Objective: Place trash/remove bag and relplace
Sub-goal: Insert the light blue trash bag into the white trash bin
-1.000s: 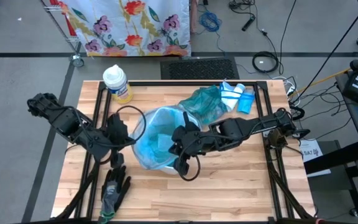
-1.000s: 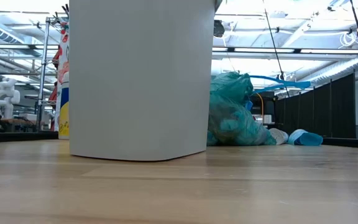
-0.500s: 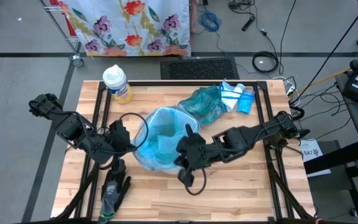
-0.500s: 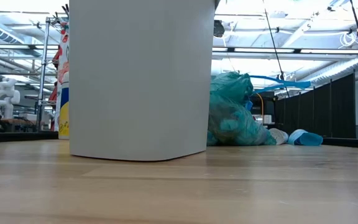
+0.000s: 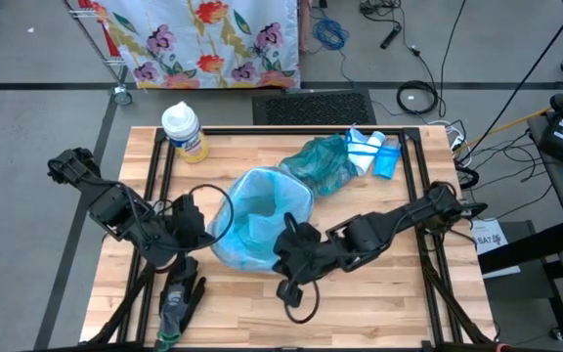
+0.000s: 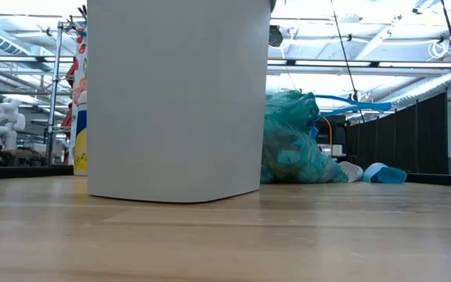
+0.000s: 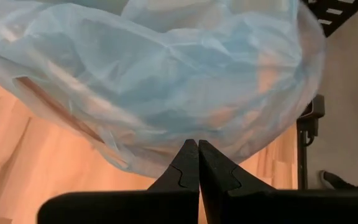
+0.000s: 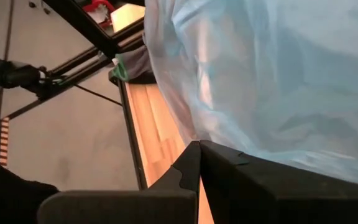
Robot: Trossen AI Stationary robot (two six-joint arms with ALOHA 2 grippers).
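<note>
glove [image 5: 177,305]: black-grey, just below left gripper | white bottle [image 5: 183,130]: well beyond it | floral cloth [image 5: 203,39]: farther off, off-table

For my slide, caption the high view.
Both shut grippers, left and right, flank the blue-lined bin.

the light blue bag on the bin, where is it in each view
High view: light blue bag lines the bin at table centre, between both grippers.
Low view: not visible; only the bin's white wall shows.
Left wrist view: bag fills the upper picture, beyond the shut fingers.
Right wrist view: bag fills the right side.
Shared landmark: the wooden table.
</note>
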